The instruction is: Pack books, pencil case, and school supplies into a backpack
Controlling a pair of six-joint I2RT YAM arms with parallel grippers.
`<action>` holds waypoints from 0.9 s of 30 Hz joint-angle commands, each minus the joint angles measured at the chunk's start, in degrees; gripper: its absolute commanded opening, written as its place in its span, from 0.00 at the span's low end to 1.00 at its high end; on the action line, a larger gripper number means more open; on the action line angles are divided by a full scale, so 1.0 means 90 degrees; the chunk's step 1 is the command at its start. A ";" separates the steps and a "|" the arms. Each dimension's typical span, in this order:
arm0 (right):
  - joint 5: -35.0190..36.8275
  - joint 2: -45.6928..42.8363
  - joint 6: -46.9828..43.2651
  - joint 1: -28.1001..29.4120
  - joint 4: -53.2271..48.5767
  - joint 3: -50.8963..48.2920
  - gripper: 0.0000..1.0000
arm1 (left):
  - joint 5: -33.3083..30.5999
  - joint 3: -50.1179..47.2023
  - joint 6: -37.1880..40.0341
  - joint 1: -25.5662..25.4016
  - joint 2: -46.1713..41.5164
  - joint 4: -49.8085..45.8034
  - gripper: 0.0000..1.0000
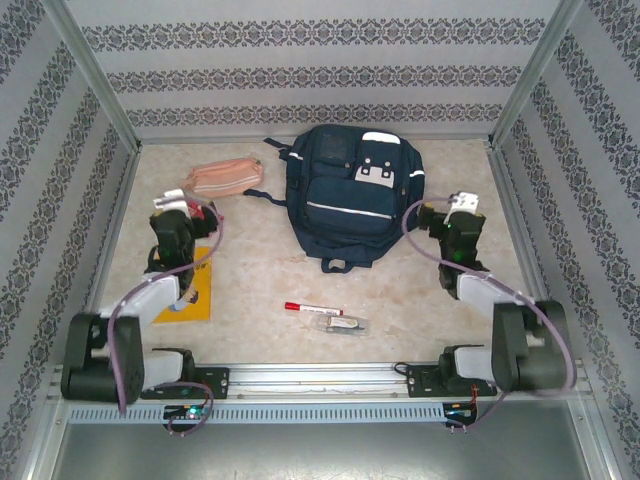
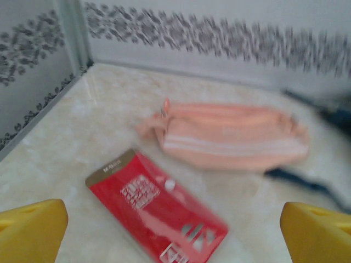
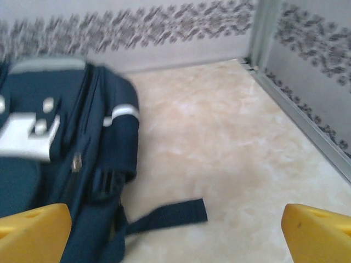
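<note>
Hovering near the far-left part of the worktop (image 1: pixel 260 265), my left jaws stand wide apart and empty. The red packet (image 2: pixel 156 213) lies flat just below them, and the pink pencil case (image 2: pixel 233 139) lies just beyond it. My right jaws, likewise apart and empty, face the right flank of the backpack (image 1: pixel 352 195), which lies front-up at the far middle. The yellow book (image 1: pixel 200 290) lies partly under my left arm; the marker (image 1: pixel 312 308) and a small wrapped item (image 1: pixel 342 324) lie near the front. Likely hazards: the packet is thin and flat, so my jaws may scrape the worktop or skid off it. The backpack looks shut, and its soft fabric may slide or sag when pulled.
</note>
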 commanded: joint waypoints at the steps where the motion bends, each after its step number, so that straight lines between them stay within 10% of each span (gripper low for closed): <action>1: -0.0322 -0.0730 0.1384 -0.0113 -0.2071 0.0560 0.98 | -0.0039 0.0736 -0.2211 -0.0037 -0.0588 -0.3110 0.99; 8: -0.3078 -0.0994 0.2959 -0.0131 -0.3433 0.0726 0.78 | 0.3824 0.0970 -0.2664 -0.0490 -0.0490 -0.3094 0.99; 15: -0.4874 -0.0104 0.2693 0.0378 -0.4338 0.1022 0.60 | 0.3107 0.2587 -0.2454 -0.2925 0.1042 -0.4973 0.99; 27: -0.3743 0.1190 0.1353 0.2008 -0.5154 0.2121 0.60 | 0.3224 0.3673 -0.3756 -0.3630 0.3502 -0.5157 0.99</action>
